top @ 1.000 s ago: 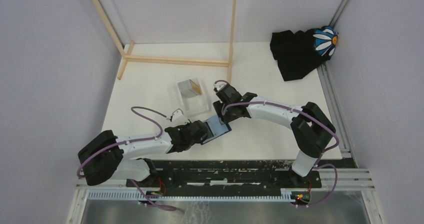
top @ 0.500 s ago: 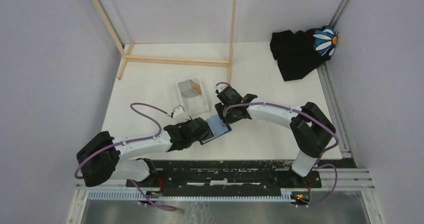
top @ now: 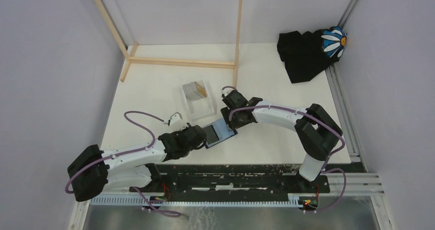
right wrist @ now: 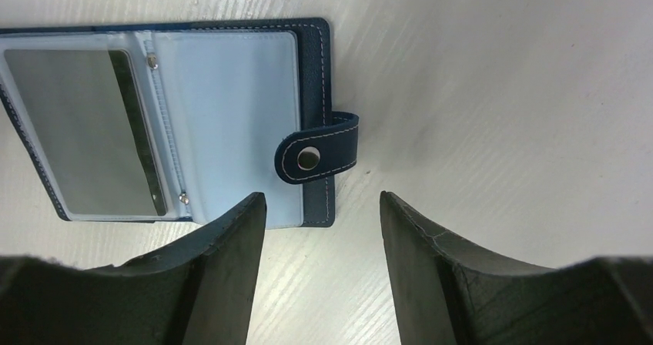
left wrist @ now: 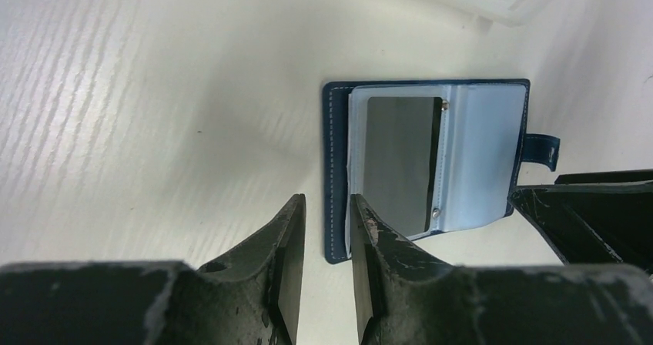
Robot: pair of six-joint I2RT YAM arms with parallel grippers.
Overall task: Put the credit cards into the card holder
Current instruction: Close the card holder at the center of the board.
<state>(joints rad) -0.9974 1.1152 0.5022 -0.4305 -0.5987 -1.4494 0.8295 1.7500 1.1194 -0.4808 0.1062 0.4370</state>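
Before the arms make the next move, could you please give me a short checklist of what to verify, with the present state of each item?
1. Card holder lies open on the table: ok.
2. Silvery card sits inside its pocket: ok.
3. Left hand empty, jaws slightly apart, near the holder's edge: ok.
4. Right hand open and empty: ok.
5. Right hand's finger clear of the holder's edge: cannot tell.
6. Cards waiting in the clear box: ok.
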